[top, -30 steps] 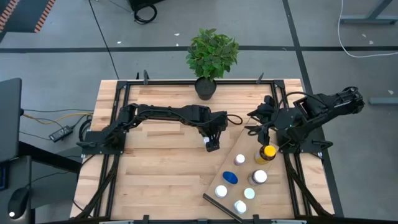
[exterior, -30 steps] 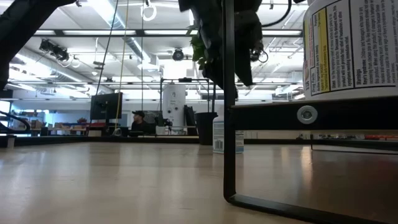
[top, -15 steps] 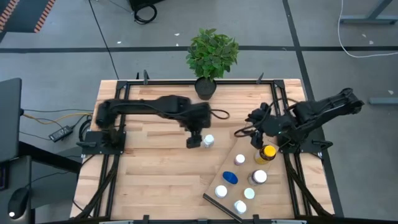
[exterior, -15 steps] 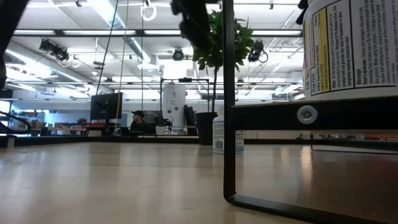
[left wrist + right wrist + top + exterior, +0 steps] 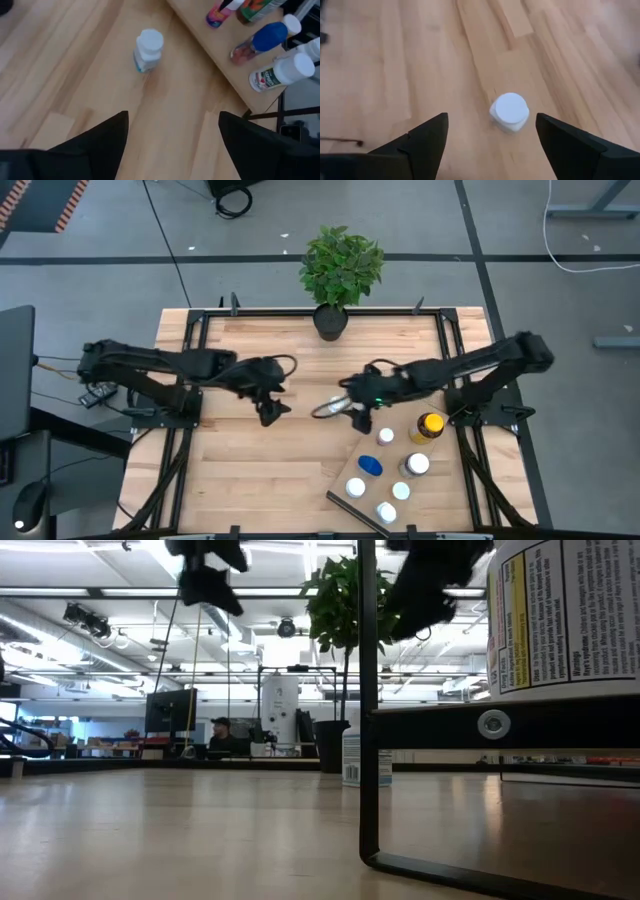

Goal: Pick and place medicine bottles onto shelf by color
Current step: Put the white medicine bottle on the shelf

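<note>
A small white bottle [image 5: 509, 111] with a white cap stands upright on its base on the plank tabletop, left of the shelf; it also shows in the left wrist view [image 5: 148, 48] and the low view [image 5: 352, 758]. My right gripper [image 5: 491, 116] hangs open above it, fingers to either side, touching nothing; in the high view it is at the table's middle [image 5: 342, 408]. My left gripper [image 5: 172, 114] is open and farther left [image 5: 270, 412]. The shelf [image 5: 390, 420], a light-wood board, carries an amber yellow-capped bottle [image 5: 430, 425], a blue-capped one [image 5: 371, 466] and several white ones.
A potted green plant [image 5: 340, 270] stands at the table's far edge. The shelf's dark upright frame [image 5: 368, 740] and a large labelled bottle [image 5: 560, 620] stand close to the low camera. Bare planks lie on the table's left and near-left [image 5: 250, 470].
My left gripper has drawn away from the white bottle toward the table's left, leaving the bottle standing on the planks. My right arm has reached out from the table's right side toward the middle and now hangs over that bottle.
</note>
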